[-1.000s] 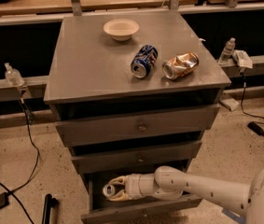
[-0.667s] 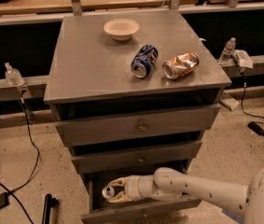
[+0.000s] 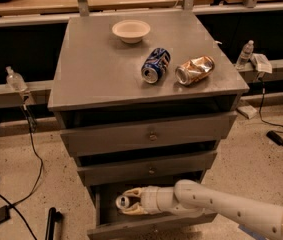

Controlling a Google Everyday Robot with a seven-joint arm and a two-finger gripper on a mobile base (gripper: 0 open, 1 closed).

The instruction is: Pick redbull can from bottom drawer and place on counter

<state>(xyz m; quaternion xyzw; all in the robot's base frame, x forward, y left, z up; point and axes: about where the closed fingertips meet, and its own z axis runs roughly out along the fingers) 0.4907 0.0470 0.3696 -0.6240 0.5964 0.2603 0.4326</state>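
The bottom drawer (image 3: 151, 227) of the grey cabinet is pulled open. My gripper (image 3: 124, 202) reaches into it from the right, its cream fingers (image 3: 132, 192) above and below the redbull can (image 3: 122, 202). Only the can's silver top shows, facing up; its body is hidden by the fingers. The fingers look closed against the can, low inside the drawer. The counter (image 3: 96, 69) is the flat grey top of the cabinet, well above.
On the counter are a white bowl (image 3: 131, 30), a dented blue can (image 3: 155, 65) and a crushed gold-silver can (image 3: 195, 70), both lying down. The two upper drawers (image 3: 151, 134) overhang the bottom one. Water bottles (image 3: 15, 80) stand at both sides; cables lie on the floor.
Almost nothing has moved: the gripper stays in the bottom drawer around the can.
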